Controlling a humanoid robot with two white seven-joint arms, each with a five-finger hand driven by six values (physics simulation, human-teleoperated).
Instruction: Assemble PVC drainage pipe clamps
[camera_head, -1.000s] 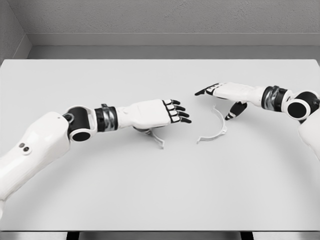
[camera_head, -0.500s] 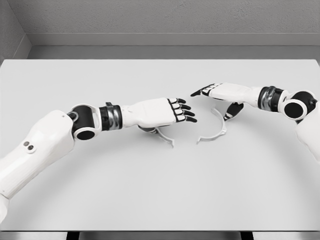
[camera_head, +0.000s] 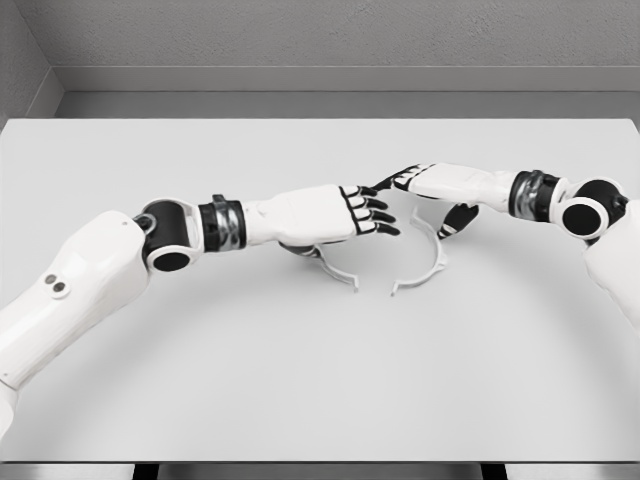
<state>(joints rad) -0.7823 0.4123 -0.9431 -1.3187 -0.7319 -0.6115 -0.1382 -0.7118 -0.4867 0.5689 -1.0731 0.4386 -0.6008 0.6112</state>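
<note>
Head view is showing a pale grey table (camera_head: 300, 380) with both white arms reaching toward its middle. From the left, the left hand (camera_head: 325, 214) is lying palm down, its black-tipped fingers (camera_head: 376, 212) extending to the right and only slightly bent. Under its palm one white clamp half (camera_head: 335, 268) is showing: a thin curved strip whose free end is sticking out to the near right and resting on the table. Whether the hand is actually gripping this piece or only pressing on it, I cannot tell, since the palm is hiding the contact.

From the right, the right hand (camera_head: 432, 186) is reaching left, its fingertips (camera_head: 392, 182) pointing toward the left hand and sitting just beside that hand's fingers, nearly touching. Its thumb (camera_head: 455, 218) is hanging down on the near side. The fingers are stretched out loosely and are closing around nothing.

The second clamp half (camera_head: 425, 262) is lying on the table just below the right hand, a white arc opening toward the left, with its upper end near the thumb and its lower end pointing at the first half. The two halves are facing each other with a small gap between their near ends, so they are lying apart, not joined.

Behind the table a grey wall (camera_head: 320, 40) is running across the far side.
</note>
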